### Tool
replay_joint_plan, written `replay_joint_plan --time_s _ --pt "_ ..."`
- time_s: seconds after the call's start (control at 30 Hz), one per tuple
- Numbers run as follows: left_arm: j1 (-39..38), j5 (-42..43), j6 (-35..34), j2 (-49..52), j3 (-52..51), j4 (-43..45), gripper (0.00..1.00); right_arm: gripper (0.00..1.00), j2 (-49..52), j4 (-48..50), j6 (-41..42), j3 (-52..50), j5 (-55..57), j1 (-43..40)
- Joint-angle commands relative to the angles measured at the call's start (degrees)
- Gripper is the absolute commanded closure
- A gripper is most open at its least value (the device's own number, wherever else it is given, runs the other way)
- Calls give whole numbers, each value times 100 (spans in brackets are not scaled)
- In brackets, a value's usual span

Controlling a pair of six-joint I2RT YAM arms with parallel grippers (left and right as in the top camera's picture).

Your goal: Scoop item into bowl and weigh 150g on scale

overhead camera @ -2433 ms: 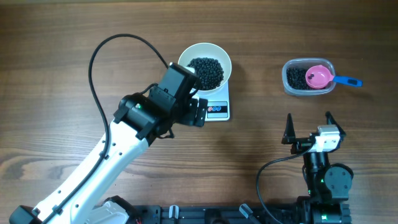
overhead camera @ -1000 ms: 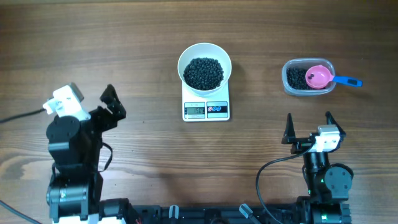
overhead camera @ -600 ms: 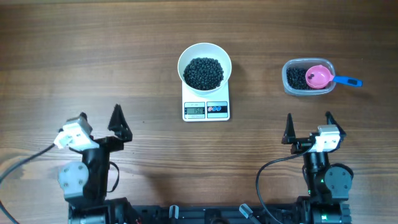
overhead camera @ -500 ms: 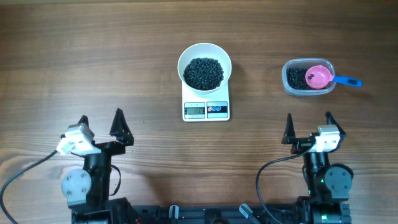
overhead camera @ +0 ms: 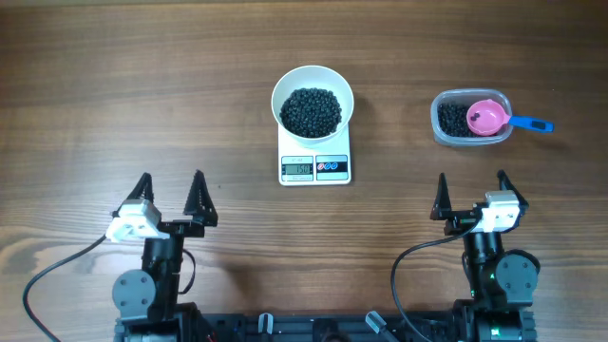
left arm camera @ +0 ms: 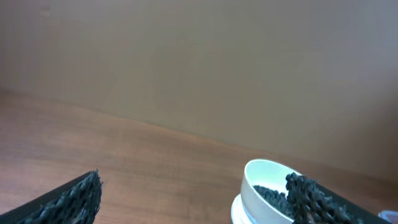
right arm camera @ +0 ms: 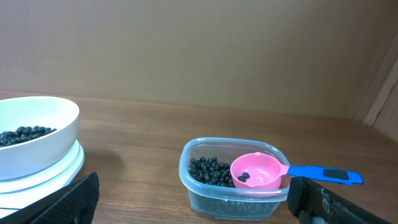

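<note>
Digits on the display of the scale (overhead camera: 315, 167) look to us like 150, but they are too small to be sure. We count one scale, and on it one white bowl (overhead camera: 282, 95) with the item (overhead camera: 313, 111), a heap of black beads. At the far right stands one clear tub (overhead camera: 465, 140) with more beads and one pink scoop (overhead camera: 486, 117). The left gripper (overhead camera: 170, 178) and the right gripper (overhead camera: 471, 178) rest at the near edge, fingers spread wide, holding nothing.

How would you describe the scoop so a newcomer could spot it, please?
Start at the central white scale and look right to the clear plastic tub. The scoop lies in it: the only pink thing, with a blue handle.
</note>
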Motion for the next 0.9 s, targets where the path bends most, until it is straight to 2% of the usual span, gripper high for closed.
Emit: replay_joint_plan --time_s 0.0,0.13,0.33,0.43,0.87 --pt "-212 9 87 -63 -341 426 0 0 -57 11 66 -9 -46 -24" --pt "-562 -345 4 -63 -415 437 0 1 -57 11 68 -9 -48 -24" --pt "-699 -595 39 -63 -415 -647 0 0 -57 11 68 -9 -46 -24" --pt "-673 -619 389 -63 -415 -645 0 0 -57 11 66 -9 -46 -24" --pt "-551 -704 350 -63 -417 -638 0 0 -57 11 66 -9 -46 -24"
